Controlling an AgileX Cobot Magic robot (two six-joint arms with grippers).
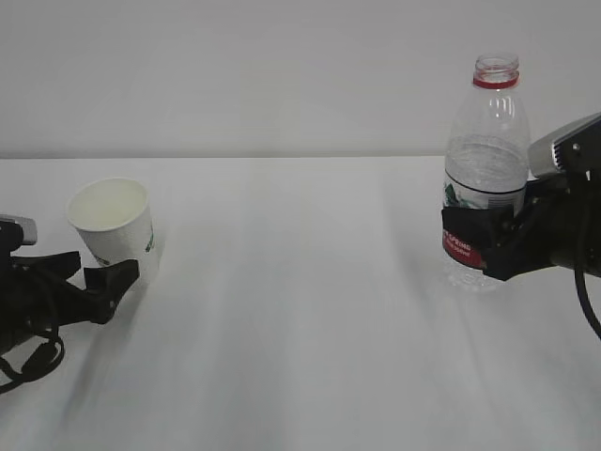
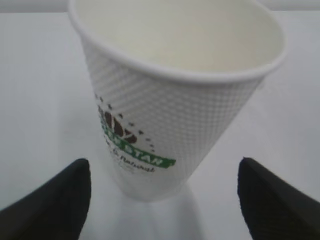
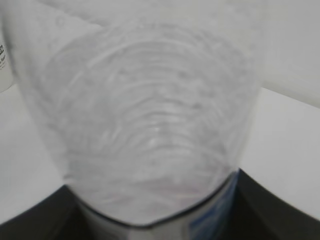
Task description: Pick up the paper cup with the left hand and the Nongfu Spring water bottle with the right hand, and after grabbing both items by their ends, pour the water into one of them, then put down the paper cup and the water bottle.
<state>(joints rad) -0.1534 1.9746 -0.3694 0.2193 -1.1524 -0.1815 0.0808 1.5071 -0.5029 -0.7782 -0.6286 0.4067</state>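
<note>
left gripper open, jaws either side of cup base, not touching; right gripper clamped on upright bottle at 3 o'clock above counter.

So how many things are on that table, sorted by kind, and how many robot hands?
Paper cups: 1, the paper cup
Water bottles: 1, the Nongfu Spring water bottle
Robot hands: 2, the left hand and the right hand
Total: 4

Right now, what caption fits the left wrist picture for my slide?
Open left gripper straddles the white paper cup, jaws clear of both sides.
</note>
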